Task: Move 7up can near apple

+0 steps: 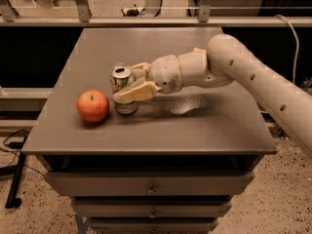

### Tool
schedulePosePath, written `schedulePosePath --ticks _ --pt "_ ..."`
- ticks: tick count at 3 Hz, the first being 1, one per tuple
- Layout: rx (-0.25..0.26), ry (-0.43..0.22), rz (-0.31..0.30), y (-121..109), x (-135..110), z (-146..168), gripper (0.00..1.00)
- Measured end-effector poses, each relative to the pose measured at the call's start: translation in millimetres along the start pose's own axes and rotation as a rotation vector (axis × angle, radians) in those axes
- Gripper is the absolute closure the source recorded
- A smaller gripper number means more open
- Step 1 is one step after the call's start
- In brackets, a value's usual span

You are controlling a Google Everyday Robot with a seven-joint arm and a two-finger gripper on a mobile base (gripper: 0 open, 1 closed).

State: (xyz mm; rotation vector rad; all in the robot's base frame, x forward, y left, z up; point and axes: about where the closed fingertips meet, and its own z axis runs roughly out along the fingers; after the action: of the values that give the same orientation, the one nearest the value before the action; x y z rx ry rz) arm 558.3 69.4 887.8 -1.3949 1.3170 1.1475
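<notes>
The beige two-finger gripper [125,83] is opening around the small silver-topped, pale-labelled 7up can [121,74]. The can stands upright between the fingers, on the grey table [195,130], just beside the round red-orange apple [92,106]. The placing step is judged nearly done. Next, a withdrawal clear of the can is called for.
</notes>
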Motion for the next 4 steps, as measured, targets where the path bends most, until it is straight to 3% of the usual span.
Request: schedulePosePath --ticks 1,2,3,4 --pt "-0.023 0.002 -0.044 -2.1 -6.1 -2.0 0.0" --pt "-0.025 0.01 -0.083 -9.1 -18.5 -11.7 0.0" --pt "0.037 0.018 -0.132 -20.9 -46.3 -50.1 0.0" --pt "0.15 0.037 -0.195 -27.9 -87.0 -105.3 0.0"
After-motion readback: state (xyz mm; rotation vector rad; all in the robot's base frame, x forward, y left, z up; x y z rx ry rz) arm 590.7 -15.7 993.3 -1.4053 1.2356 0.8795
